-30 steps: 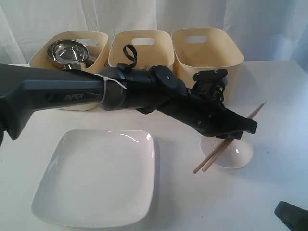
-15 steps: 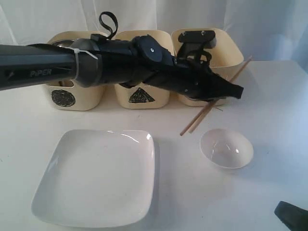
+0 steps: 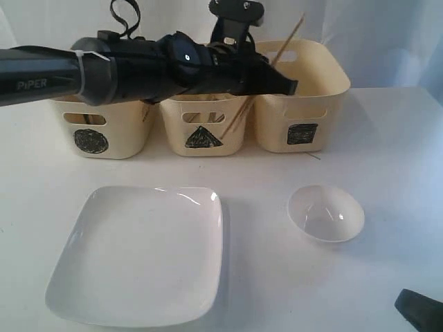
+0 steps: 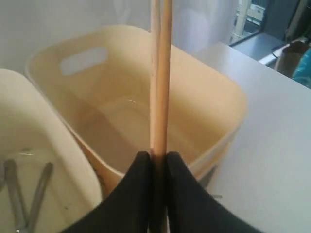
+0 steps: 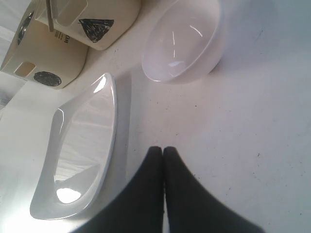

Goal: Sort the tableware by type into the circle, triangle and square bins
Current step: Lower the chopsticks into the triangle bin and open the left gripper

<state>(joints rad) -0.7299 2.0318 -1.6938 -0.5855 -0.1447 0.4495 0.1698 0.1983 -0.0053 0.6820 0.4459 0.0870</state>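
White table point(image 3: 387, 138) before a pale draped curtain point(image 3: 387, 34).

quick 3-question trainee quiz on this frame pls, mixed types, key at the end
1. True or false: the right end effector is shut on the white round dish.
2. Multiple choice: the left end effector holds A) the white round dish, B) the wooden chopsticks, C) nothing.
3. Short answer: which two pieces of tableware lie on the table?

Key:
1. False. It is shut but empty, and the dish lies apart from it.
2. B.
3. The large white square plate and the white round dish.
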